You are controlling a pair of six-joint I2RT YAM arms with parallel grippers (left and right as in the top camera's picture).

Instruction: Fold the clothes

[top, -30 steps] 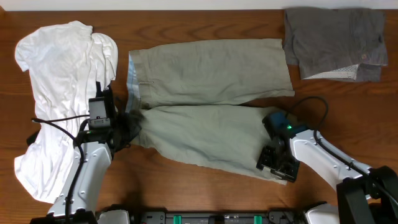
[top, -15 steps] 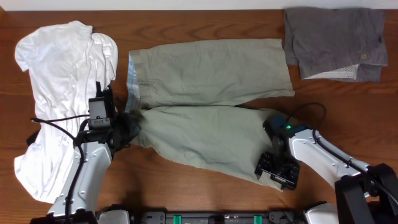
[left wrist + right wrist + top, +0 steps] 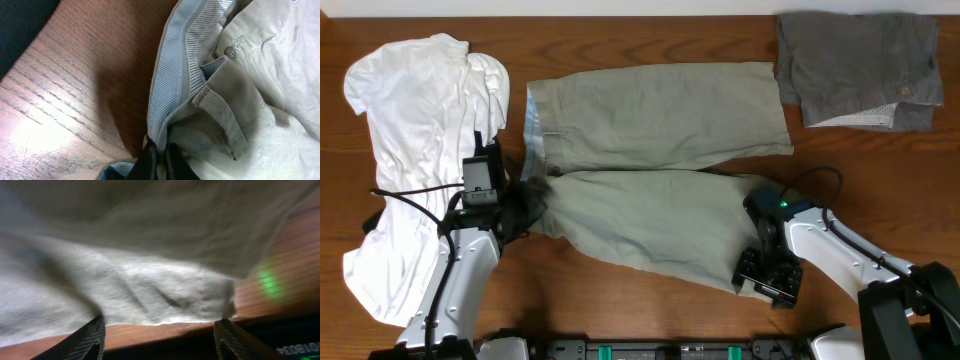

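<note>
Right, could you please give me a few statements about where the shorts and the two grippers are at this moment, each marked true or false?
1. The left gripper is shut on the waistband of the khaki shorts. True.
2. The right gripper is clamped on the leg hem. False: its jaws stand open at the hem.
3. The white T-shirt lies on the robot's left side of the table. True.
4. The khaki shorts are already folded in half. False: both legs lie spread out side by side.

A brown wooden table (image 3: 650,40) with visible grain, evenly lit.
</note>
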